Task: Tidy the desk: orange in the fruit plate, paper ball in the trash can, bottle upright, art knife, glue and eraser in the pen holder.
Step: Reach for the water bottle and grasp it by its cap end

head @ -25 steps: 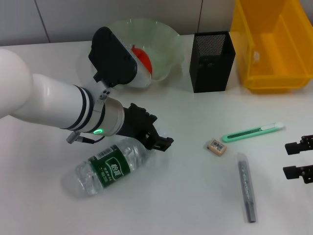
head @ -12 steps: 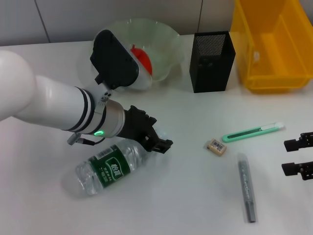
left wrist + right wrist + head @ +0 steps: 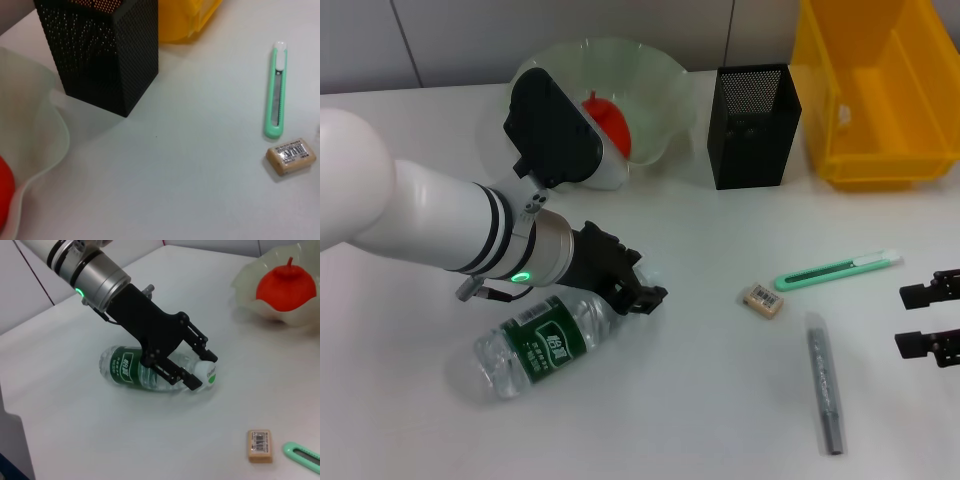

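Bottle (image 3: 545, 340) flat at lower left of head view, long axis running lower-left to upper-right, cap end between open fingers of left gripper (image 3: 638, 290); right gripper (image 3: 928, 318) far off, parted.

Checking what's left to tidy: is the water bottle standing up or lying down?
Lying down. The water bottle rests on its side on the desk, its cap between the open fingers of the left gripper.

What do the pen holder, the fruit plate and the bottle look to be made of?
Pen holder: likely metal mesh, matte black; fine perforations show across its walls. Fruit plate: translucent pale green, wavy rim, glass or plastic, hard to tell. Bottle: clear thin plastic with a green label and white cap, lying on its side at the left gripper.
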`<state>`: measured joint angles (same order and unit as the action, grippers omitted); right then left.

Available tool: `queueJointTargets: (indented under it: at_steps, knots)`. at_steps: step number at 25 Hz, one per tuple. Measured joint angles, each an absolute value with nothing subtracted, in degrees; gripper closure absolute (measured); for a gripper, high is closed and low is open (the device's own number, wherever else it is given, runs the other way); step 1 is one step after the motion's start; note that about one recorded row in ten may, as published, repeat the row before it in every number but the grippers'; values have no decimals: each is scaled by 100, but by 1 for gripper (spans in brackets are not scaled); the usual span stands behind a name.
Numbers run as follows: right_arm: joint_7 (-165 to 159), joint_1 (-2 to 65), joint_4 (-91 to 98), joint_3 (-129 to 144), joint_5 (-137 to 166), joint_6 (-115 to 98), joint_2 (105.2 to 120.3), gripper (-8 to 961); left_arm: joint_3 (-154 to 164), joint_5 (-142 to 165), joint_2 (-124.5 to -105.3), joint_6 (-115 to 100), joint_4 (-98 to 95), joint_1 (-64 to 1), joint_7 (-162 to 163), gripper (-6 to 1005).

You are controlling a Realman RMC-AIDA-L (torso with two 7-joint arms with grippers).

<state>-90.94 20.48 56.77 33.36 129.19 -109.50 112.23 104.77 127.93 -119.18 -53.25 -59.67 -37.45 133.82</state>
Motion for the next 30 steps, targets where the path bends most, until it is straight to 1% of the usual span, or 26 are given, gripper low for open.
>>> queueJointTargets:
  at_steps: [6,12,17,30]
  knots:
    - [-9094,2048,5677,3294,12919,-10957,11223,228,10563,12783,-11918,-5323,-5967,-3745,13373,431]
    - [-9093,2043,5678,3294,12919,-10960,11223,228,10628,12779,-11918,-5312,-5959,-3745,13382,476]
    - [-9091,2037,5678,3296,12919,-10962,11223,228,10654,12778,-11918,-5307,-5960,-3739,13391,475]
    - [-9087,2004,5678,3286,12918,-10962,11232,228,10677,12758,-11918,-5326,-6027,-3705,13395,546]
